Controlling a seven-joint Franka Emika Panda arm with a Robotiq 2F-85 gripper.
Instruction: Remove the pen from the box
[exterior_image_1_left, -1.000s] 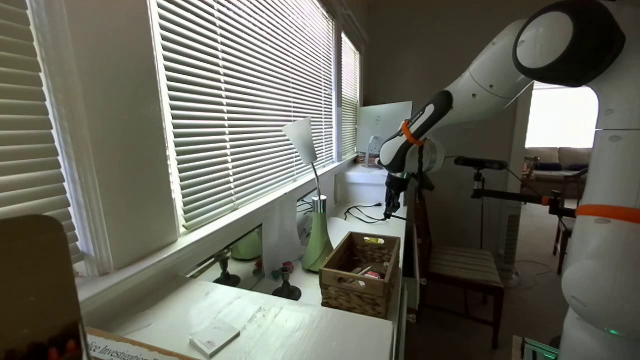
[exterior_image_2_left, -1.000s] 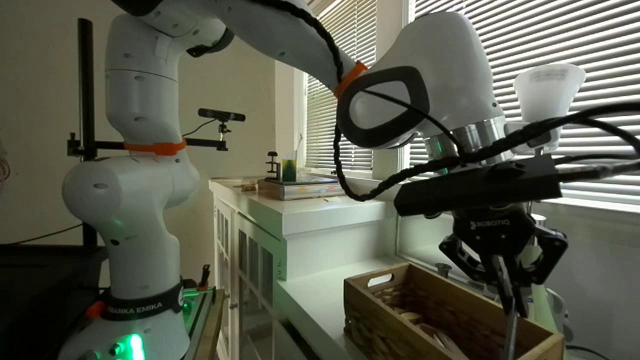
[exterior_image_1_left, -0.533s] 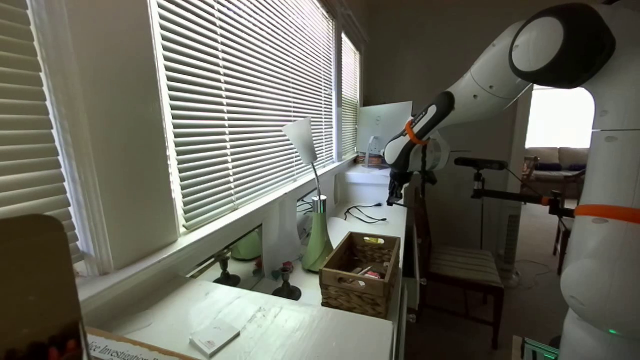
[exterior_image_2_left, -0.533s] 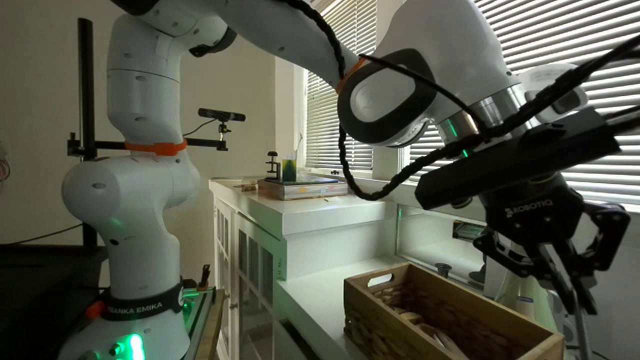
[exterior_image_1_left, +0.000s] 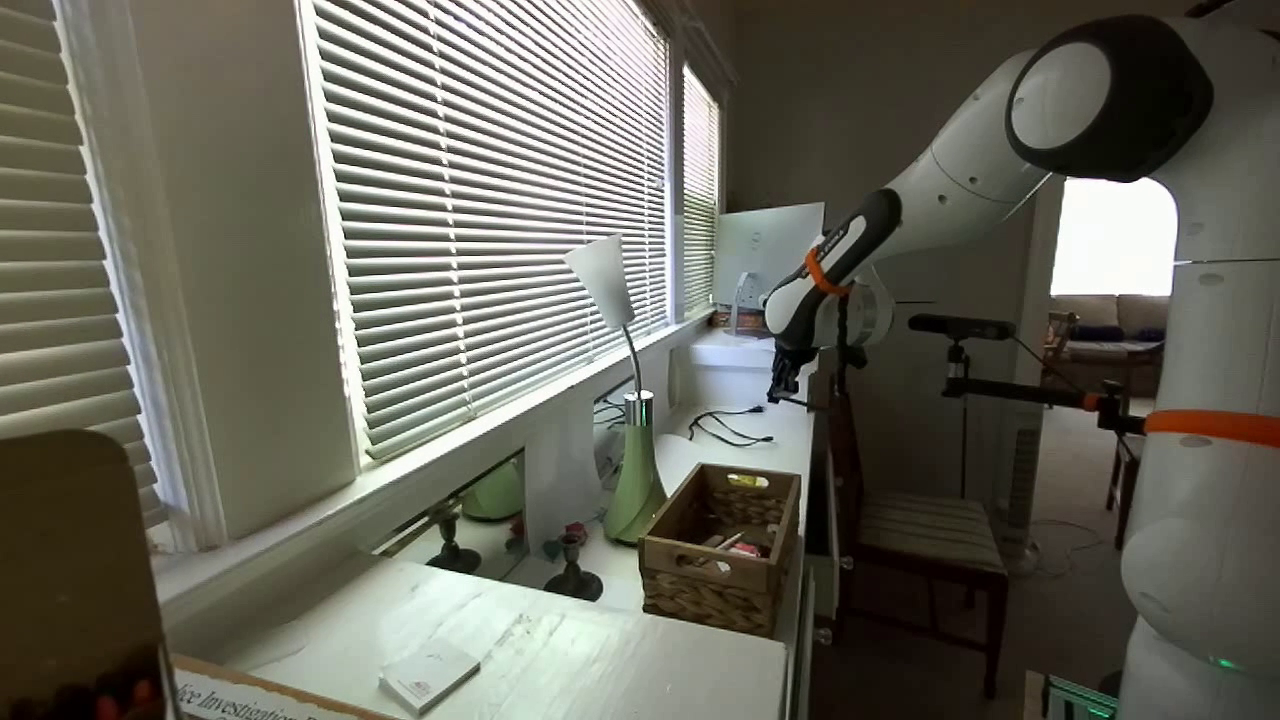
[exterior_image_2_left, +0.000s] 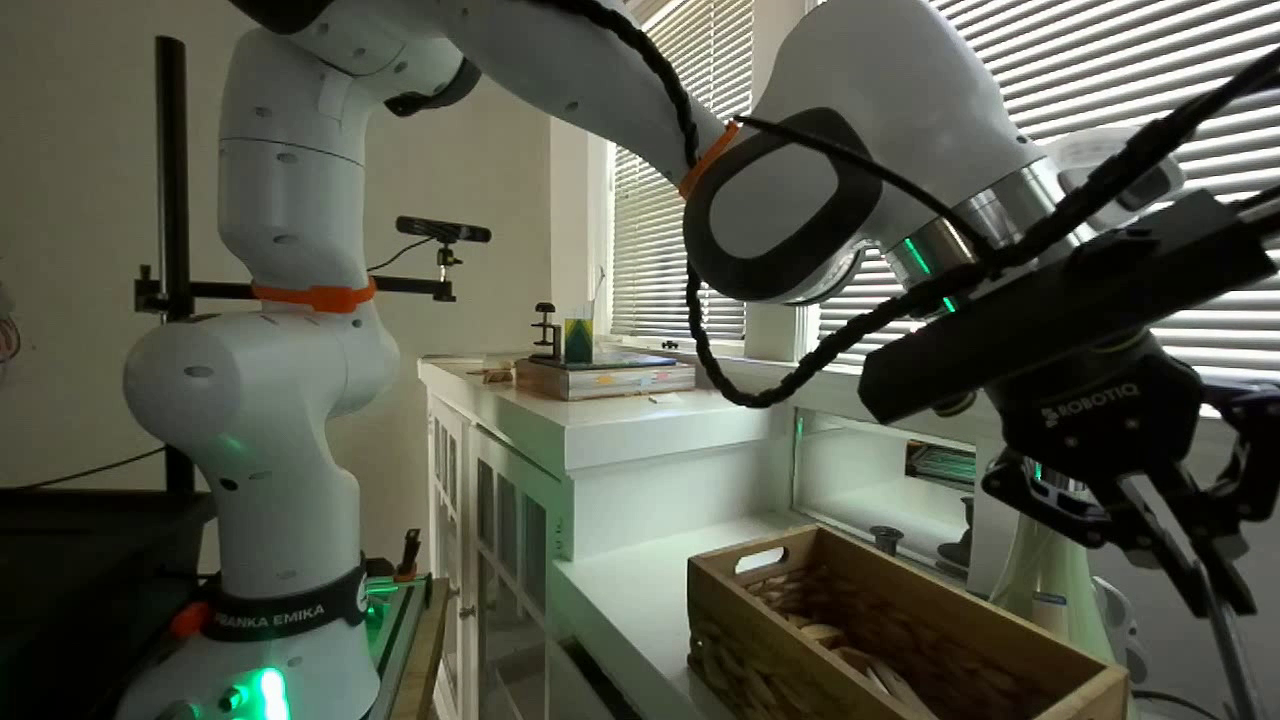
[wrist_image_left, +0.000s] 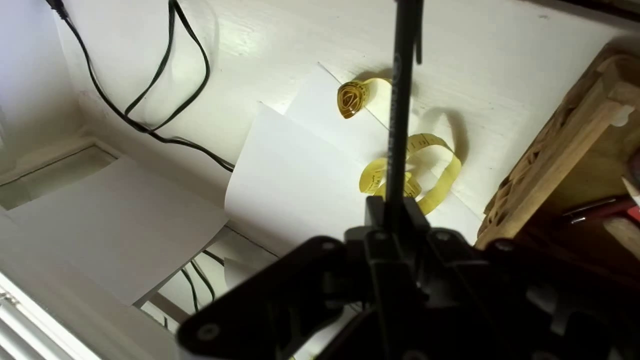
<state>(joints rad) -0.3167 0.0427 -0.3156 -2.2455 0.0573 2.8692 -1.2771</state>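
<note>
I, the gripper (wrist_image_left: 396, 212), pinch the dark pen (wrist_image_left: 399, 115) between my jaws and hold it in the air outside the box (exterior_image_1_left: 702, 604). White papers (wrist_image_left: 290, 185) and a yellow measuring tape (wrist_image_left: 445, 187) lie near the box; the green lamp (exterior_image_1_left: 635, 490) stands just beside it.

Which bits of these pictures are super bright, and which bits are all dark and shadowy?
Both exterior views: light glows through the window blinds. In an exterior view, a green light glares on the robot's base, while the box is dim inside. Wrist view: the gripper looks nearly black, and the yellow tape measure casts soft shadows.
</note>
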